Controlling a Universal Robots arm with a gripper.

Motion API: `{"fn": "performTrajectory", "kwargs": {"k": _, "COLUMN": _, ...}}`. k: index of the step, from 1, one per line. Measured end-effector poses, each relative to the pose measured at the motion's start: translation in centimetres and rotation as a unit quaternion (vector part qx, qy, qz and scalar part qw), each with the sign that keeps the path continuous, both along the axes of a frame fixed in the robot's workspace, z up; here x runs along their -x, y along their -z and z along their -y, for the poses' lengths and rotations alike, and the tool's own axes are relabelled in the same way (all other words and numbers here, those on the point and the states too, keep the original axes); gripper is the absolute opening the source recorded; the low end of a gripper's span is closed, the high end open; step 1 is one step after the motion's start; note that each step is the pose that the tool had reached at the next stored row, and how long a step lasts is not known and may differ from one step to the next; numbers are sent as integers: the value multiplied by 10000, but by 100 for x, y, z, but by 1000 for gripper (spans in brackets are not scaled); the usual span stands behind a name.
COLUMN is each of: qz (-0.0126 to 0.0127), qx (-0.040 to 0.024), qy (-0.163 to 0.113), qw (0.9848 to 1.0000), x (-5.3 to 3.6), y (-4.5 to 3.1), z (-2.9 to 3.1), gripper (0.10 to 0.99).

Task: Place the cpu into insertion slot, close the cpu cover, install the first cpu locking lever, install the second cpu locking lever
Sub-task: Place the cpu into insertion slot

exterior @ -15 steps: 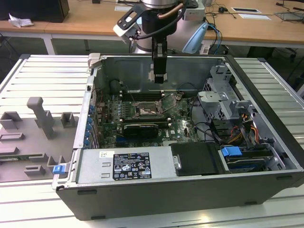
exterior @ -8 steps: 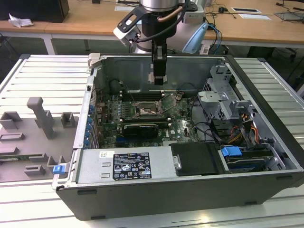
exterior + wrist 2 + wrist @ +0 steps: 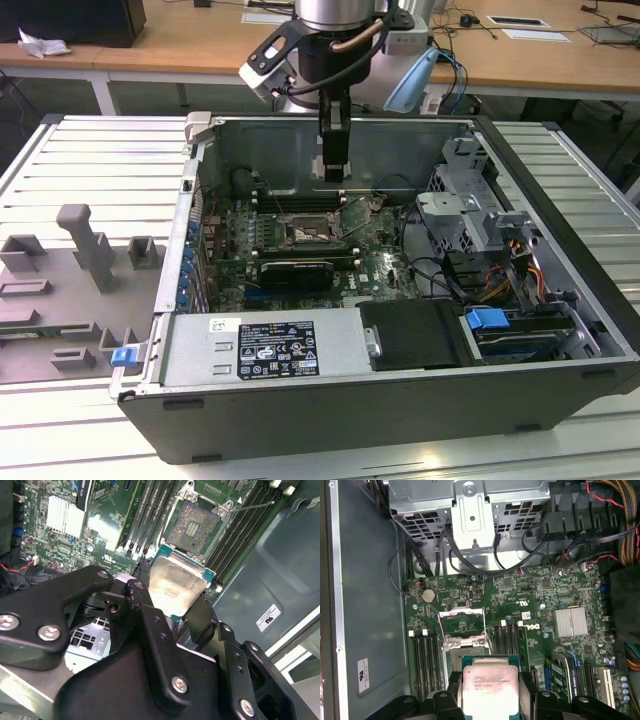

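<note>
Clamped on the cpu (image 3: 177, 587), fingers (image 3: 200, 620) pressed to two opposite edges, pale metal top turned up and bright in both wrist views, a sliver of green rim round it. Held in the air, clear of the motherboard (image 3: 385, 265), touching nothing but the fingers. Below and just ahead of the fingers: the insertion slot (image 3: 192, 527), uncovered, dark centre bare, metal rim all round. Not seated yet, then. Reaching out from one corner of the slot, a thin locking lever (image 3: 252, 505), lying out across the memory slots (image 3: 150, 515). More long black memory slots on the other side, a bank flanking each side beneath the fingers. Further out from the fingers, a ribbed silver heatsink (image 3: 570, 621) on the board. Beyond the slot, a grey metal drive cage (image 3: 470, 510) with black cables looping under it. In the exterior view, hanging down from above into the open computer case (image 3: 575, 300), close to its far wall. Well away from the fingers, along the near wall of the case, the black-labelled power supply box (image 3: 260, 350). Outside the case, far off to the side, grey blocks (image 3: 85, 250) on the ribbed worktop (image 3: 90, 150).
</note>
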State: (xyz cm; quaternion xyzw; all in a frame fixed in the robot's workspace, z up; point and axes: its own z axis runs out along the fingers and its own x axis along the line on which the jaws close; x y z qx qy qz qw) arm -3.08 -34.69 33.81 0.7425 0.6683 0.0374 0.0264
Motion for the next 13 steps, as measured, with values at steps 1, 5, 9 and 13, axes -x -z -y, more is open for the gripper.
{"fn": "performTrajectory", "kwargs": {"k": 1, "qz": 0, "qx": 0, "qy": 0, "qw": 10000, "x": 0, "y": 19, "z": 0, "gripper": 537}}
{"fn": "performTrajectory", "kwargs": {"k": 5, "qz": 0, "qx": 0, "qy": 0, "qw": 10000, "x": 0, "y": 68, "z": 0, "gripper": 537}}
{"fn": "performTrajectory", "kwargs": {"k": 9, "qz": 0, "qx": 0, "qy": 0, "qw": 10000, "x": 0, "y": 92, "z": 0, "gripper": 537}}
{"fn": "performTrajectory", "kwargs": {"k": 13, "qz": 0, "qx": 0, "qy": 0, "qw": 10000, "x": 0, "y": 113, "z": 0, "gripper": 537}}
